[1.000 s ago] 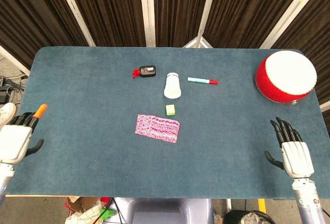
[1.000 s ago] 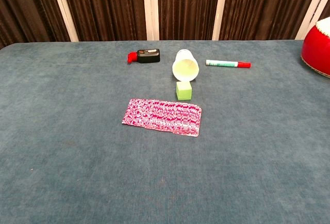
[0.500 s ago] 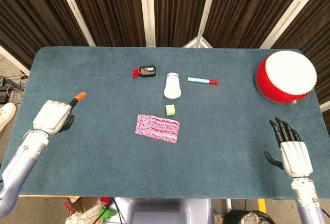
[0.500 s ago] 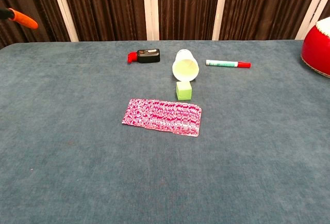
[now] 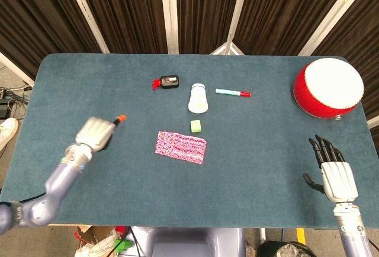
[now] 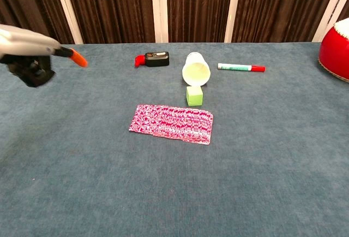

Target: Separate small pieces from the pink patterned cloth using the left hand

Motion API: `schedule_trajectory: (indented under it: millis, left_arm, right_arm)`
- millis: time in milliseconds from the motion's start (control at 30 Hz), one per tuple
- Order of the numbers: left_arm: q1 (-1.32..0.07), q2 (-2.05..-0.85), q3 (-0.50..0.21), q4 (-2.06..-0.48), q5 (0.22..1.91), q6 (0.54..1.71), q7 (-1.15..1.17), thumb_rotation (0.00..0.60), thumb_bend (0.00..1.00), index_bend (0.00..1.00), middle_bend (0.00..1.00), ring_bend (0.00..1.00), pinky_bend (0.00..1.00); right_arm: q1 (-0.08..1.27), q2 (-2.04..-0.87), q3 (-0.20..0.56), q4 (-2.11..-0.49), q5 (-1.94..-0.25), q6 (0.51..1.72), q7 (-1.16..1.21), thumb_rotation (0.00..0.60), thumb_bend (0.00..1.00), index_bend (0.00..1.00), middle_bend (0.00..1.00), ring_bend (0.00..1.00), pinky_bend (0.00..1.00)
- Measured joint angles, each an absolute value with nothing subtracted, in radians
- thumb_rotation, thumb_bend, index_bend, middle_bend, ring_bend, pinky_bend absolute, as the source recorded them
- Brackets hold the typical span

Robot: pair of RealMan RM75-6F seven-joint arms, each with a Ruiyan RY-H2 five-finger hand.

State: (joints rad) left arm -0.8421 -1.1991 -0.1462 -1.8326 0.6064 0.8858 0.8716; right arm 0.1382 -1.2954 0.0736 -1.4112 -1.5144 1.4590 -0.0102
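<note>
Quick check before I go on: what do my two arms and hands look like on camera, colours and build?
The left hand has a silver-grey shell over dark fingers, with one orange-red fingertip, on a bluish-grey rounded arm. In the chest view it shows the same grey shell, black underside and orange tip. The right hand has a white back plate, black fingers and a pale grey wrist. A cable and small markings are visible.

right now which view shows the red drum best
The head view: the whole red drum shows, white top and red side, at the table's far right corner. The chest view catches only a slice of it at the right edge.
</note>
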Motion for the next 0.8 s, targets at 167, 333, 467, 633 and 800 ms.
schedule_trajectory:
  millis: [167, 333, 467, 633, 800]
  left_arm:
    - [-0.908, -1.262, -0.134, -1.832, 0.524, 0.879, 0.88, 0.6, 0.92, 0.09, 0.82, 0.72, 0.65]
    - [-0.97, -1.305, -0.102, -1.832, 0.457, 0.893, 0.919, 0.6, 0.92, 0.08, 0.82, 0.73, 0.65]
    - [-1.01, -1.354, -0.086, -1.822, 0.409, 0.92, 0.941, 0.6, 0.92, 0.08, 0.82, 0.73, 0.65]
    - [-1.061, -1.41, -0.071, -1.799, 0.358, 0.928, 0.954, 0.6, 0.92, 0.08, 0.82, 0.73, 0.65]
    - [-1.095, -1.452, -0.062, -1.778, 0.326, 0.928, 0.956, 0.6, 0.92, 0.08, 0.82, 0.73, 0.65]
  right_arm:
    - [0.139, -1.297, 0.076, -1.407, -1.51, 1.458, -0.009, 0.6, 0.28, 0.02, 0.05, 0.08, 0.19]
    - [0.138, -1.297, 0.077, -1.404, -1.51, 1.46, -0.002, 0.6, 0.28, 0.02, 0.05, 0.08, 0.19]
    - [0.139, -1.297, 0.075, -1.403, -1.511, 1.459, -0.003, 0.6, 0.28, 0.02, 0.05, 0.08, 0.19]
    - [0.139, -1.297, 0.077, -1.401, -1.507, 1.458, 0.0, 0.6, 0.28, 0.02, 0.05, 0.08, 0.19]
    - [0.138, -1.296, 0.078, -1.399, -1.506, 1.46, 0.006, 0.6, 0.28, 0.02, 0.05, 0.08, 0.19]
